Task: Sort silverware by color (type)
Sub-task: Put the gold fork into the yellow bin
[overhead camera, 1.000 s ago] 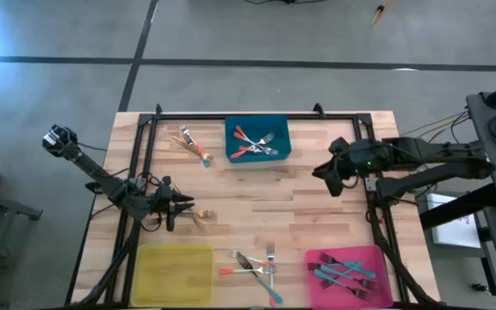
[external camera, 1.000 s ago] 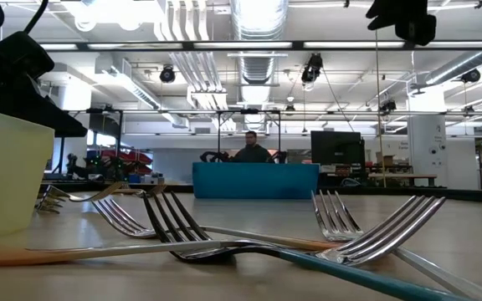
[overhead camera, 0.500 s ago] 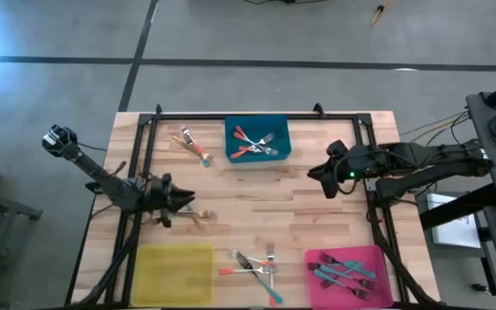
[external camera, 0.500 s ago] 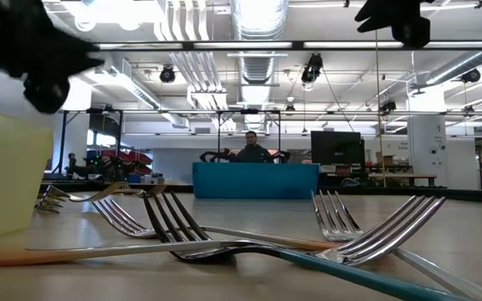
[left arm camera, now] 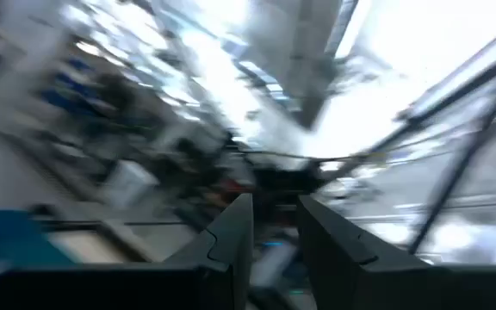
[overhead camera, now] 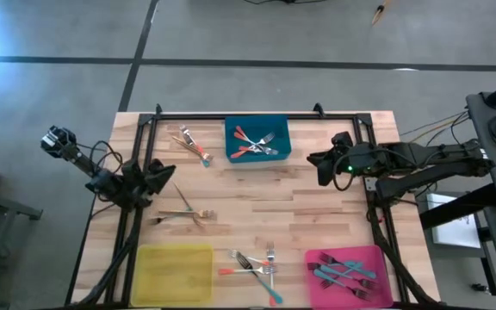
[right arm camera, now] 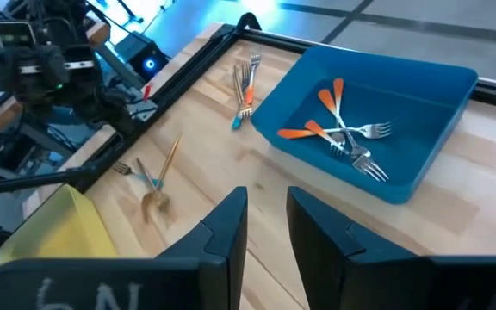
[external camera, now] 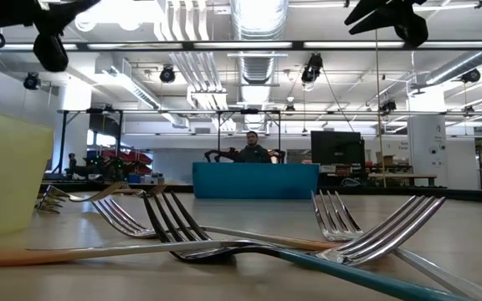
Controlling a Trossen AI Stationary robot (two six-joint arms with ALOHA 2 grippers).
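Note:
Small forks lie in three loose groups on the wooden table: two gold ones and a teal one crossed [overhead camera: 188,211], two by the far left rail [overhead camera: 193,145], and several at the near edge [overhead camera: 257,267]. Red-orange forks lie in the blue bin [overhead camera: 257,139]; teal ones lie in the pink bin [overhead camera: 349,269]. My left gripper [overhead camera: 160,175] hangs raised beside the left rail, partly open and holding nothing, and its wrist view shows only the room. My right gripper [overhead camera: 317,162] hovers to the right of the blue bin [right arm camera: 377,112], partly open and holding nothing.
A yellow bin [overhead camera: 175,273] sits at the near left with nothing showing inside it. A black frame rail [overhead camera: 145,164] runs along the table's left, far and right edges. Bare wood lies at the table's middle [overhead camera: 265,198]. A person shows far off behind the table [external camera: 252,149].
My left gripper has risen from the crossed gold and teal forks, drawn back toward the table's left edge and tipped up toward the room. Those forks now lie uncovered on the table. My right gripper has drifted a little toward the left and far edges.

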